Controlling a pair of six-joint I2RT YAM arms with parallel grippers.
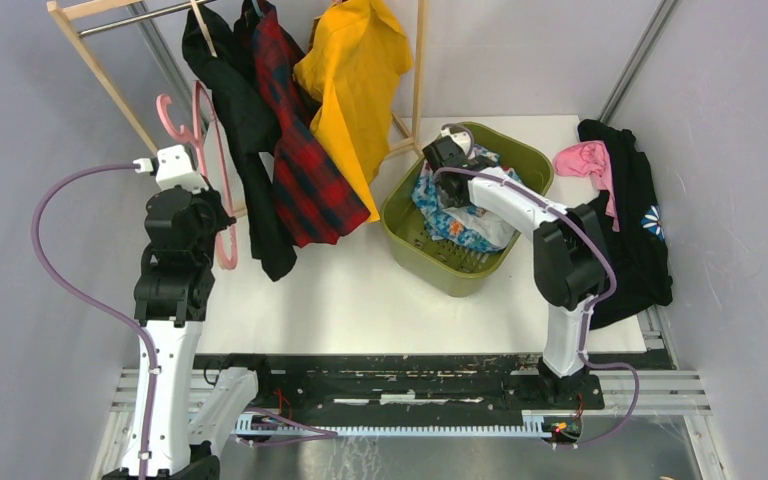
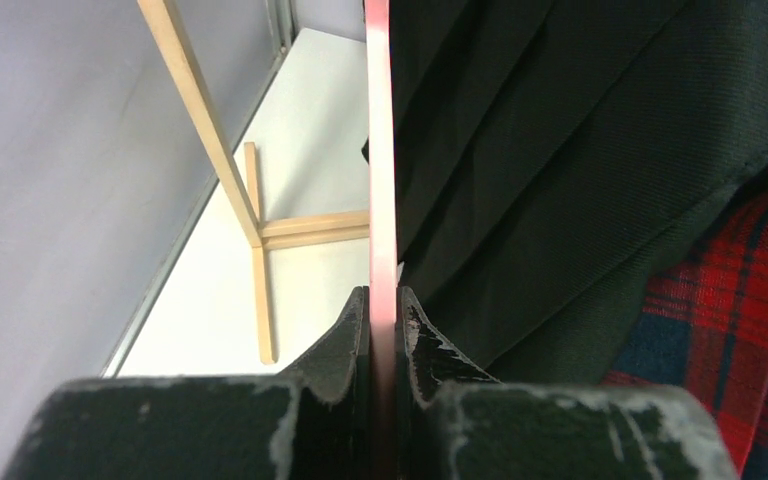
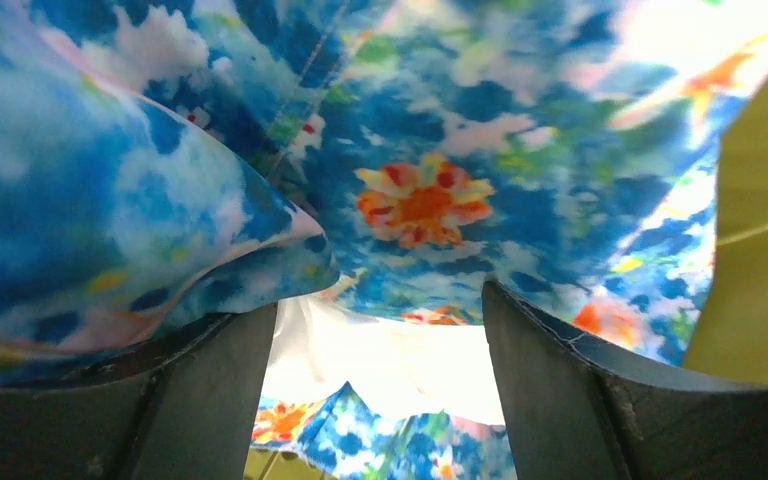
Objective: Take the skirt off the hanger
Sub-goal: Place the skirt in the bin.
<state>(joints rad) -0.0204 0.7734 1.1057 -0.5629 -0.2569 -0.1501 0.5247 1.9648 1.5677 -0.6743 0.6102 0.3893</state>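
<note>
Pinching the pink hanger between fingers pressed tight, the left gripper is held beside a black garment and a red plaid one hung from the wooden rack. The right gripper is seen with jaws spread, clamping nothing, over the blue floral skirt, which is heaped in the green laundry basket on the white table, well apart from the hanger.

Blue floral skirt, olive-green basket, pink hanger, red-and-navy plaid garment.
</note>
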